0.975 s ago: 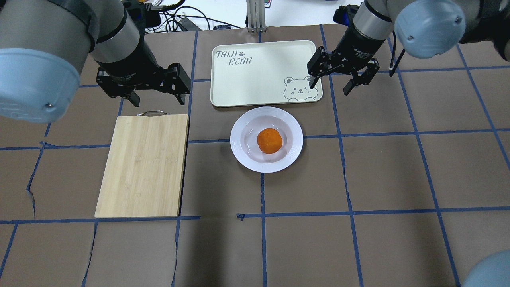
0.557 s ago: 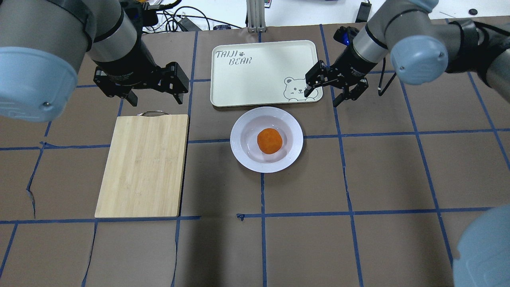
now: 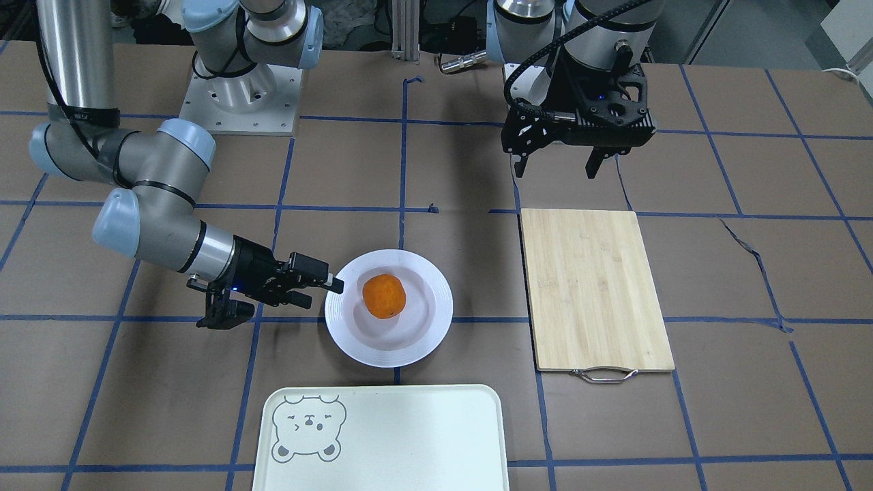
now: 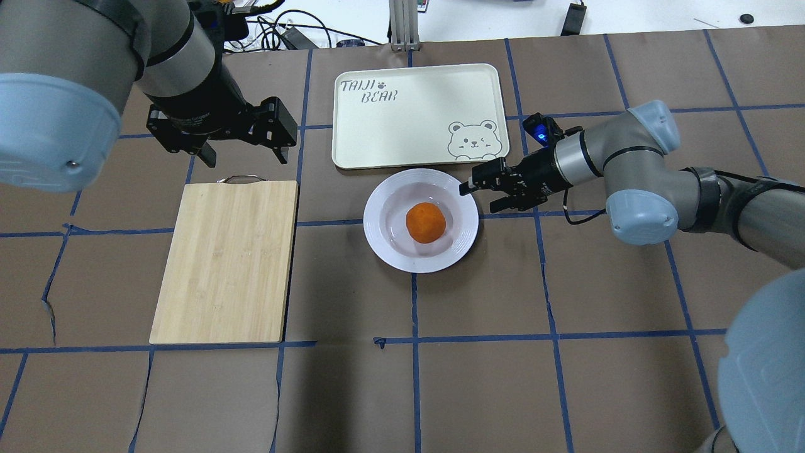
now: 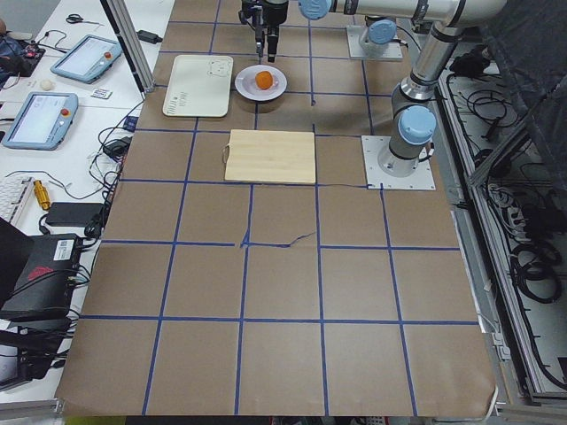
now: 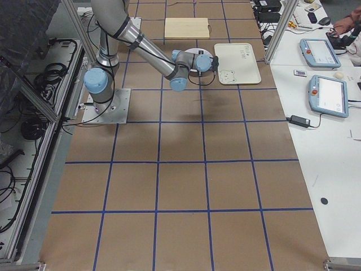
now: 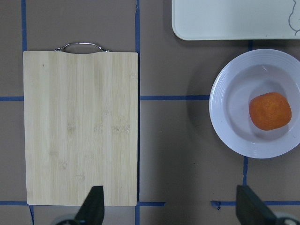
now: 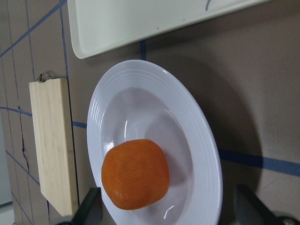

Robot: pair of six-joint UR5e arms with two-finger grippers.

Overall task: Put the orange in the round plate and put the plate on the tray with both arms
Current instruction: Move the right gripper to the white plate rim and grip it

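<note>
In the front-facing view, the small round orange [image 3: 384, 296] with dimpled skin lies in the sunken centre of the glossy white round plate [image 3: 424, 339]. The plate stands on the brown bench [image 3: 750, 273] with blue tape lines, just beside the pale cream-green rectangular tray [image 3: 409, 436] and not on it. The black right end effector [image 3: 317, 292] lies low and sideways with its fingers spread. One tip is at the plate's rim, and it holds nothing. The left end effector [image 3: 556, 165] hangs near the bamboo cutting board [image 3: 593, 290], fingers wide apart and empty.

From overhead, the orange [image 4: 426, 222] sits in the plate [image 4: 377, 239], near the tray [image 4: 409, 126]. The right end effector [image 4: 481, 196] points at the rim; I cannot tell if it touches. The left end effector [image 4: 246, 154] is over the handle end of the cutting board [image 4: 226, 261].

In both side views the plate [image 5: 248, 88] is small and far.

The left wrist view shows two fingertips [image 7: 93, 206] far apart, with nothing gripped.

In the right wrist view the orange [image 8: 136, 173] is close, and the plate's rim [image 8: 201, 140] reaches between the spread fingertips [image 8: 89, 206].
</note>
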